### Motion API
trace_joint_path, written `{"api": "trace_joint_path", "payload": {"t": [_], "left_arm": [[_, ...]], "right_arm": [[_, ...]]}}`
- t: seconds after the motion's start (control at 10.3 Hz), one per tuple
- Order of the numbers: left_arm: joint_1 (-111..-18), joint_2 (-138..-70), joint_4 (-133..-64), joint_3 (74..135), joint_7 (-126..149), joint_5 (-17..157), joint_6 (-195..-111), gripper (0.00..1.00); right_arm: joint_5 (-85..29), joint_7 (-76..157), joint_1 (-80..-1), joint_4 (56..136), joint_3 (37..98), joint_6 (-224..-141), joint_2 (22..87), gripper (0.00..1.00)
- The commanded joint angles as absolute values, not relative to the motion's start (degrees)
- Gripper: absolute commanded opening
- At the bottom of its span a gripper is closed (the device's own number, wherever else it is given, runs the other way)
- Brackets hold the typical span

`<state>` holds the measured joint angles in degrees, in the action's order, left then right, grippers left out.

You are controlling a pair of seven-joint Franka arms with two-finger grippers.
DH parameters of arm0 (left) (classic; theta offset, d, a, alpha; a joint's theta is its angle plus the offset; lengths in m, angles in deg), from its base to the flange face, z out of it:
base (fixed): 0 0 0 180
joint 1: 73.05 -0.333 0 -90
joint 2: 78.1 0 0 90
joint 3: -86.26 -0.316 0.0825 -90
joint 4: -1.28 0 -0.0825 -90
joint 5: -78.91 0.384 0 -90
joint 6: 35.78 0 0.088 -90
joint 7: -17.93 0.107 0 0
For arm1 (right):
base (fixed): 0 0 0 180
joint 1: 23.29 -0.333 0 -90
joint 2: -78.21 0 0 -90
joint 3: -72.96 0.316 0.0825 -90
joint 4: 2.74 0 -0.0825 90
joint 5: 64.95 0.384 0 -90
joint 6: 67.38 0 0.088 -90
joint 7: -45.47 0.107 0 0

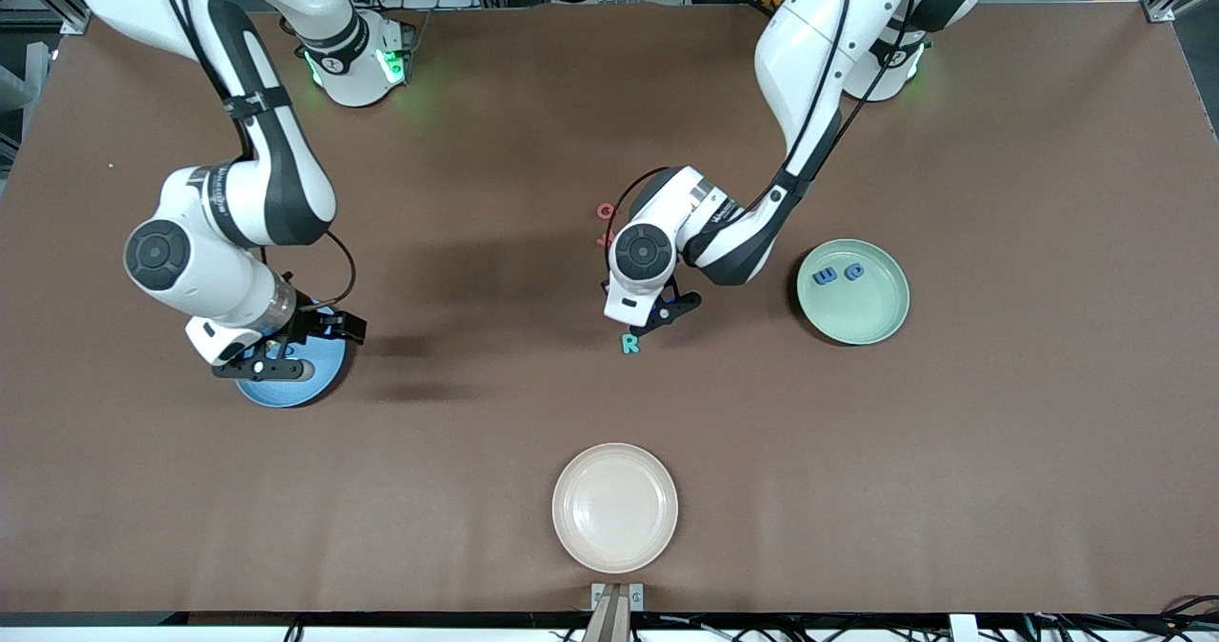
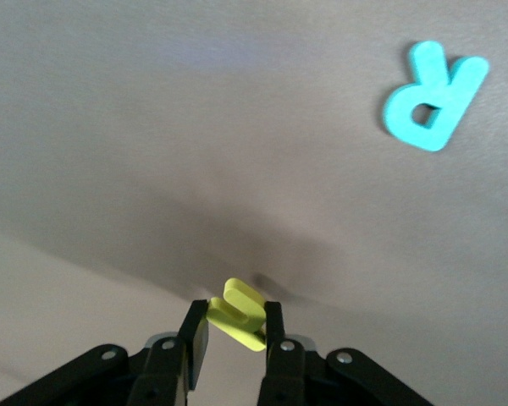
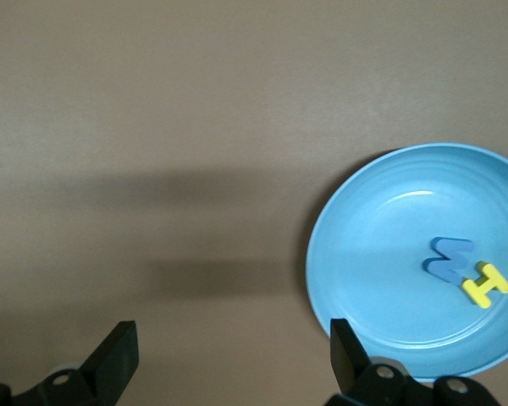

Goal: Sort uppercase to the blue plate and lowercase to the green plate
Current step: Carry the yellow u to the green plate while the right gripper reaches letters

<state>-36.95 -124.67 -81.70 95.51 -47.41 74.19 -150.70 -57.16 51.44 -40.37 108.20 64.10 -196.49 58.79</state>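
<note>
Nearest the camera sits the cream plate (image 1: pixel 615 507), bare on the brown bench (image 1: pixel 1000 432). Up by the right arm's end, the right gripper (image 3: pixel 229 355) hangs over the rim of the blue plate (image 3: pixel 364 254), fingers spread wide and holding nothing, while the blue M (image 3: pixel 449 258) and yellow H (image 3: pixel 485 283) lie touching inside it. Mid-bench, the left gripper (image 2: pixel 233 338) pinches the yellow h-like letter (image 2: pixel 237 315) between narrow fingers (lifted or not, hard to say). The teal R (image 1: pixel 629 343) lies flat just beside that gripper. The red Q (image 1: pixel 606 210) peeks out by the left arm's wrist. In the green plate (image 1: pixel 862 323), the blue m (image 1: pixel 825 275) and the blue rounded letter (image 1: pixel 854 271) rest side by side.
</note>
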Motion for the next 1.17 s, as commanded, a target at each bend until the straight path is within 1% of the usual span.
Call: {"api": "trace_joint_path", "payload": {"t": [0.0,0.19,0.58,0.68,0.87,1.07], "left_arm": [[-38.5,-121.61,-82.48,95.32,-42.56,75.22,-144.7,0.13],[-40.61,-118.63,-84.05,95.32,-38.26,75.31,-140.04,0.13],[-46.5,-109.84,-94.58,95.4,-27.89,78.19,-139.84,0.13],[-47.99,-108.78,-96.26,95.66,-26.65,79.34,-140.19,0.14],[-51.15,-105.36,-102.22,95.84,-21.65,79.53,-142.99,0.14],[-55.8,-100.53,-111.43,96.19,-15.76,83.2,-148.77,0.14]], "right_arm": [[-57.12,55.91,-42.79,110.28,64.17,-196.4,60.72,1.0],[-57.12,59.07,-45.16,110.64,64.17,-195.97,61.59,1.0],[-57.12,67.15,-51.04,110.9,64.26,-191.66,64.14,1.0],[-57.12,70.14,-53.5,111.94,64.17,-192.44,64.14,1.0],[-57.12,74.01,-57.63,114.22,64.26,-196.29,63.88,1.0],[-57.04,78.06,-62.2,115.73,64.26,-200.61,62.92,1.0]]}}
